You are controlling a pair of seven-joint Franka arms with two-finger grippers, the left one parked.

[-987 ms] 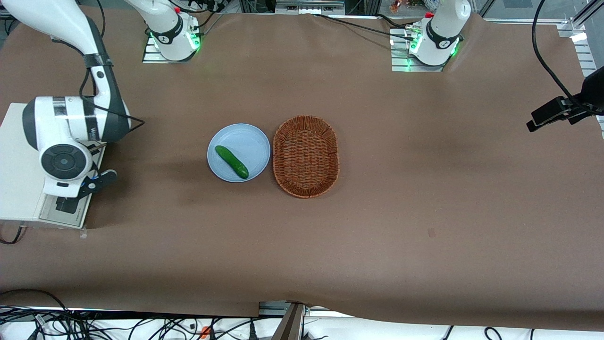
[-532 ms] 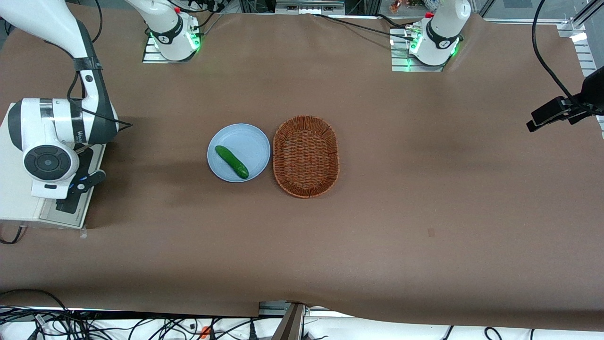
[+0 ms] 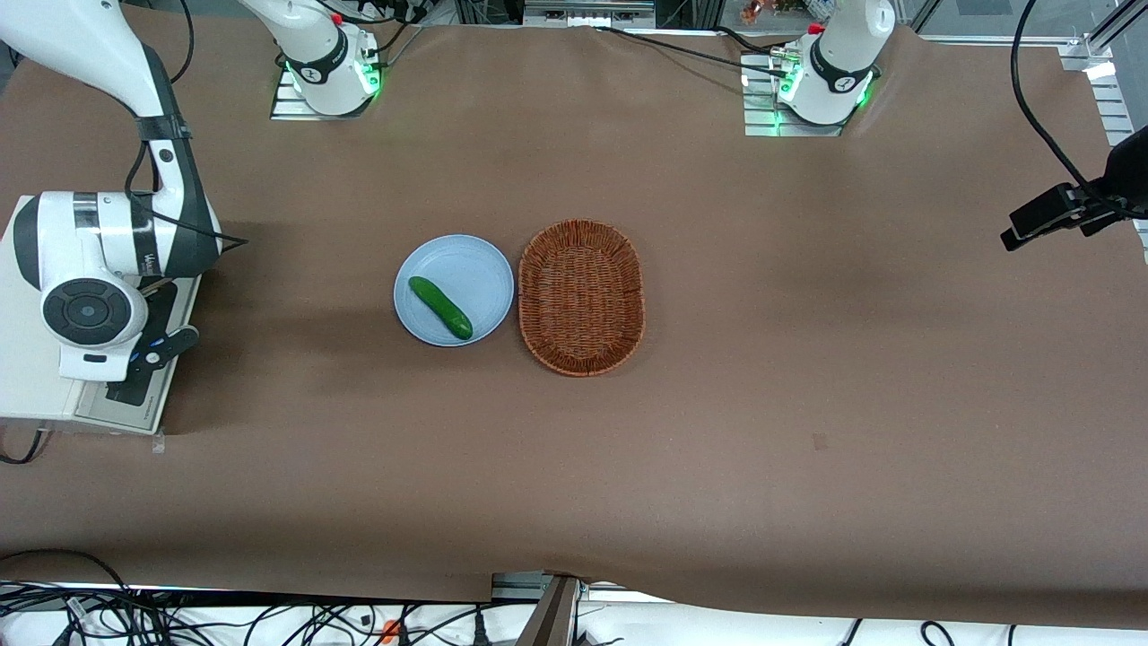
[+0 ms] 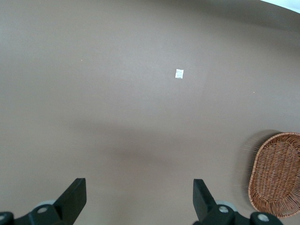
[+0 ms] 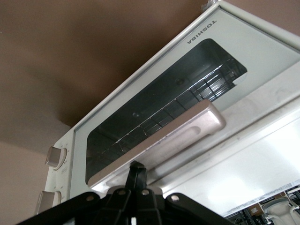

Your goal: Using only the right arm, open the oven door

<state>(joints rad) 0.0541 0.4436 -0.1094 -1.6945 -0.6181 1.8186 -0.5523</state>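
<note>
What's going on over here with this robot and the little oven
The right arm has its hand right at the silver bar handle of the oven door, at its own end of the table. The door looks shut or barely cracked, so it isn't opened yet. Mid-table, a cucumber lies on a blue plate beside a wicker basket.

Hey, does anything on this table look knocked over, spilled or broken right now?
Nothing stands out. The cucumber lies on the blue plate beside the upright wicker basket. The gripper sits at the oven door handle; no damage shows.
</note>
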